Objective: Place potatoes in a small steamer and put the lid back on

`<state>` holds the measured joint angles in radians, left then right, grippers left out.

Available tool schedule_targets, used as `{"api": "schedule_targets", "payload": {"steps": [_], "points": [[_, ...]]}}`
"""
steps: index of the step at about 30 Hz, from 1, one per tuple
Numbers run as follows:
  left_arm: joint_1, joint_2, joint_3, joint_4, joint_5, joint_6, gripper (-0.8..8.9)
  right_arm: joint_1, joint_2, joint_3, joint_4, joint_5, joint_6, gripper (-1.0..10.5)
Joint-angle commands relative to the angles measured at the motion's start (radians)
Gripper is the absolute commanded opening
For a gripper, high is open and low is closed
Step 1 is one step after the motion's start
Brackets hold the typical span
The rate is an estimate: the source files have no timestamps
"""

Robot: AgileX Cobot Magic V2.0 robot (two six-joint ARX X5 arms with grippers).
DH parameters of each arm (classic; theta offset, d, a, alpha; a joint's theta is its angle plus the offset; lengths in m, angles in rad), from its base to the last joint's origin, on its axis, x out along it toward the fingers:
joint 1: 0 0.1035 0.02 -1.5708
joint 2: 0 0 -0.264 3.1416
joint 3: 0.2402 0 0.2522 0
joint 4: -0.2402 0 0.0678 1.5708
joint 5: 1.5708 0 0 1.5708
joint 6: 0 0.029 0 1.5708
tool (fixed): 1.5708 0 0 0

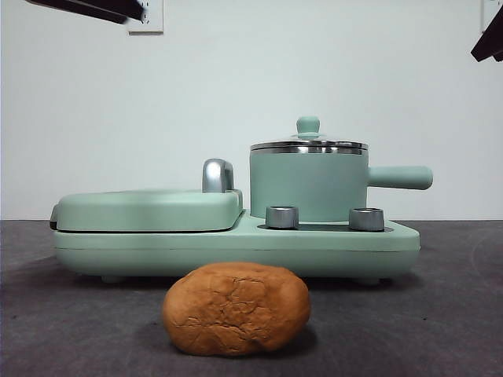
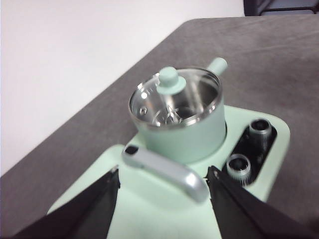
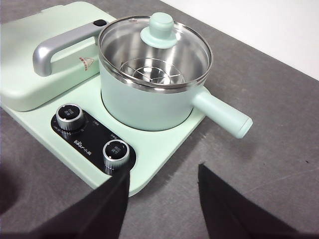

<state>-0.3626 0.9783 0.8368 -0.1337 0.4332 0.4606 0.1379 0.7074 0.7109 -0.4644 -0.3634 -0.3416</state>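
The potato [image 1: 236, 308], an orange-brown cracked lump, lies on the dark table in front of the cooker. The small steamer [image 1: 308, 187] [image 2: 187, 132] [image 3: 149, 102] stands on the cooker's right half, its straight handle [image 1: 401, 177] [image 3: 222, 114] pointing right. The glass lid [image 1: 308, 144] [image 2: 174, 97] [image 3: 154, 52] with a mint knob [image 3: 156, 28] sits on it. My left gripper [image 2: 163, 191] is open, high above the griddle cover. My right gripper [image 3: 163, 181] is open, high above the table near the cooker's front right corner. Neither holds anything.
The mint-green cooker base [image 1: 236, 245] carries a flat griddle cover [image 1: 149, 208] with a chrome handle [image 1: 218, 175] [image 2: 167, 172] [image 3: 55, 50] on its left half. Two steel dials [image 1: 282, 217] [image 1: 366, 219] sit on the front. A white wall stands behind.
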Motion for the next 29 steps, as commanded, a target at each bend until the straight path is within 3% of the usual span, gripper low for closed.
{"api": "schedule_targets", "payload": {"steps": [1,7,22,29], "points": [[-0.040,0.076,0.023,0.118,-0.033,-0.061,2.85,0.005,0.003,0.019,0.008,0.001,-0.007,2.2],[-0.101,0.246,0.074,0.259,-0.092,-0.142,2.79,0.005,0.003,0.019,0.008,0.002,-0.007,2.2],[-0.182,0.661,0.460,0.252,-0.094,-0.199,2.79,0.005,0.003,0.019,0.007,0.002,-0.006,2.2],[-0.204,0.814,0.623,0.228,-0.094,-0.291,2.80,0.005,0.003,0.019,0.007,0.002,-0.006,2.2]]}}
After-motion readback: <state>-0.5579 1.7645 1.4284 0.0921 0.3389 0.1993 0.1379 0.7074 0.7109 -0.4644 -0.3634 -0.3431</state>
